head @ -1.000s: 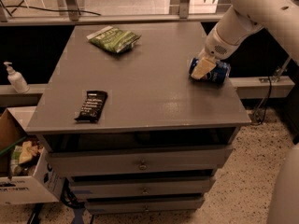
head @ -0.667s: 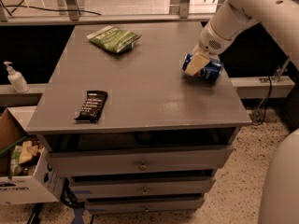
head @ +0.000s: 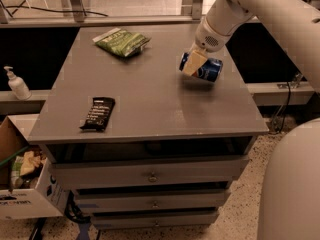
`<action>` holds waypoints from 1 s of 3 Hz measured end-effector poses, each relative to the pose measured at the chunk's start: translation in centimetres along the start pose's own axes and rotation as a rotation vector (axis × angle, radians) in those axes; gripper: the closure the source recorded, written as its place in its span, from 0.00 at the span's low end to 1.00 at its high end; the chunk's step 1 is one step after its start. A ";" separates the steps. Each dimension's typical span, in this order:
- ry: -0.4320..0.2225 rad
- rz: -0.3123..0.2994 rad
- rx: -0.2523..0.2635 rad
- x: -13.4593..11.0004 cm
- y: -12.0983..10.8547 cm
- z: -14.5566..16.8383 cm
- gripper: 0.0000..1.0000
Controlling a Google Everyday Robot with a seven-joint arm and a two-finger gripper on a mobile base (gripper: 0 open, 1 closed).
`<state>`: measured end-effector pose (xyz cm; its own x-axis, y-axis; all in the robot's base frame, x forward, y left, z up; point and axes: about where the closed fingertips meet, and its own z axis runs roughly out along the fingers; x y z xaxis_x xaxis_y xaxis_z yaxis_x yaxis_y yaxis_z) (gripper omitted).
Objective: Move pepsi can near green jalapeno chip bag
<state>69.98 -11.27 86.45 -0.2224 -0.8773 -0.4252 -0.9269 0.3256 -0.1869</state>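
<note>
The pepsi can is blue with a round logo. It lies on its side in my gripper, held a little above the right half of the grey table. The gripper is shut on the can, with a pale finger across its front. The green jalapeno chip bag lies flat at the table's far left-centre, apart from the can and to its upper left. My white arm comes down from the upper right.
A narrow black wrapped bar lies near the table's front left. Drawers sit under the tabletop. A soap dispenser stands on a ledge at left, and a cardboard box sits on the floor below.
My gripper has carried the pepsi can leftward and up off the table's right edge, closer to the chip bag. The bag and the bar have not moved.
</note>
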 end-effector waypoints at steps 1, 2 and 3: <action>-0.001 -0.037 0.029 -2.2 -0.8 0.2 1.00; -0.010 -0.084 0.076 -4.8 -2.4 0.7 1.00; -0.026 -0.133 0.101 -7.5 -3.2 1.9 1.00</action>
<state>75.22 -5.11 88.56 -0.0907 -0.9060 -0.4135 -0.9121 0.2423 -0.3308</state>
